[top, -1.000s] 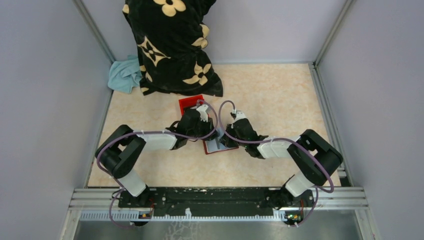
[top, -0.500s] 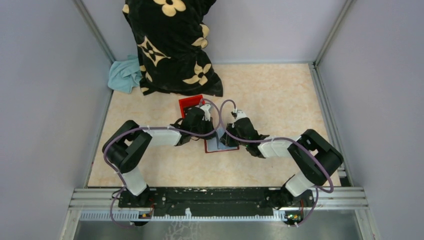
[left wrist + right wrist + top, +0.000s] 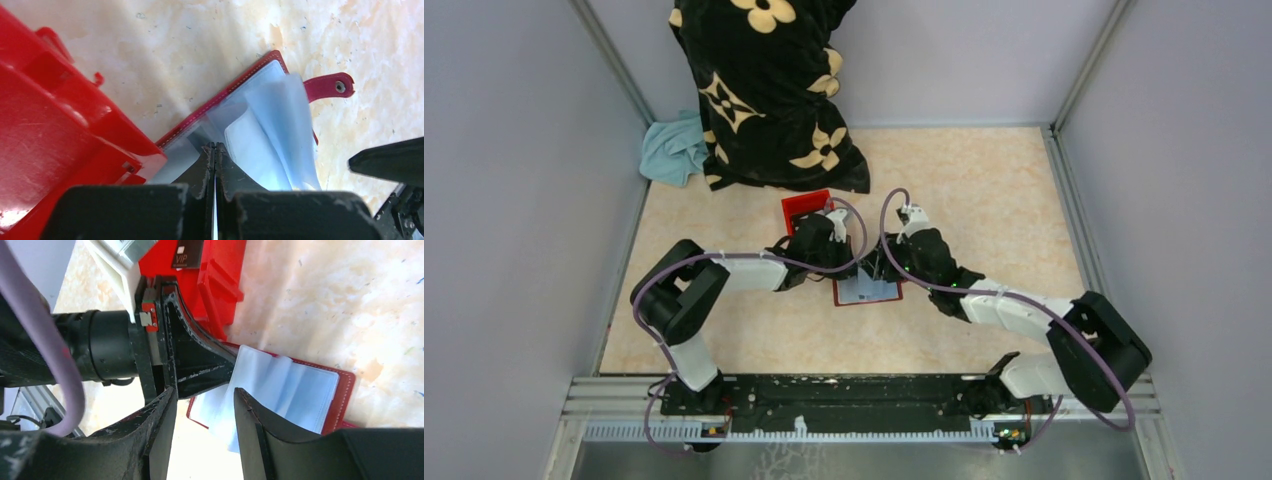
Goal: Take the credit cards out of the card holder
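The card holder (image 3: 869,291) lies open on the table, dark red with a snap tab (image 3: 330,86). Pale blue plastic sleeves (image 3: 280,125) fan up out of it, also seen from the right wrist (image 3: 285,390). My left gripper (image 3: 215,147) is shut, its tips pinching a pale blue sheet at the holder's left half; I cannot tell if that sheet is a card or a sleeve. In the top view the left gripper (image 3: 852,266) sits at the holder's upper left. My right gripper (image 3: 205,392) stands open just over the holder's edge, nothing between its fingers, facing the left fingers (image 3: 200,365).
A bright red plastic box (image 3: 806,208) stands just behind the holder, close to the left fingers, with a dark VIP card (image 3: 189,252) in it. A black flowered cloth (image 3: 764,90) and a teal rag (image 3: 674,148) lie at the back left.
My right gripper has opened and risen, uncovering more of the holder. My left gripper has closed and stayed in place.
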Controlling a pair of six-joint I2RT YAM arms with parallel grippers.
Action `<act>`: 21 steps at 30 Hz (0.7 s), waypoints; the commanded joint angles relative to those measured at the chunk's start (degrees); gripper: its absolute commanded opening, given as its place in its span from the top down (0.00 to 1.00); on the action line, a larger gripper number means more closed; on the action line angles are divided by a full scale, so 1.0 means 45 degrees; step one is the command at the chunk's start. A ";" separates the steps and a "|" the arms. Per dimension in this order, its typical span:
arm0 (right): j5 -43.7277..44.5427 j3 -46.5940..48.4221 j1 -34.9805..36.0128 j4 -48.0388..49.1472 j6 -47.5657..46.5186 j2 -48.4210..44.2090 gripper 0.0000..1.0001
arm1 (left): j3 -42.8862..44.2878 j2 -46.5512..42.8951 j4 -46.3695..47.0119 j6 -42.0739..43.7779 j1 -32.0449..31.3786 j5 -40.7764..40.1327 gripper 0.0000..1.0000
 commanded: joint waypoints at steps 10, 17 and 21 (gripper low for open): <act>0.1185 -0.0614 -0.0773 -0.1216 -0.0546 -0.2203 0.54 | -0.0666 -0.0307 0.2122 -0.0214 -0.0107 0.2762 0.99; 0.1513 -0.0651 -0.0840 -0.1555 -0.0555 -0.2587 0.86 | -0.0386 0.0274 0.2604 -0.0369 -0.0717 0.2913 0.96; 0.1274 -0.0627 -0.0856 -0.1454 -0.0581 -0.2524 1.00 | -0.0028 0.0592 0.2244 -0.0141 -0.1144 0.2484 0.95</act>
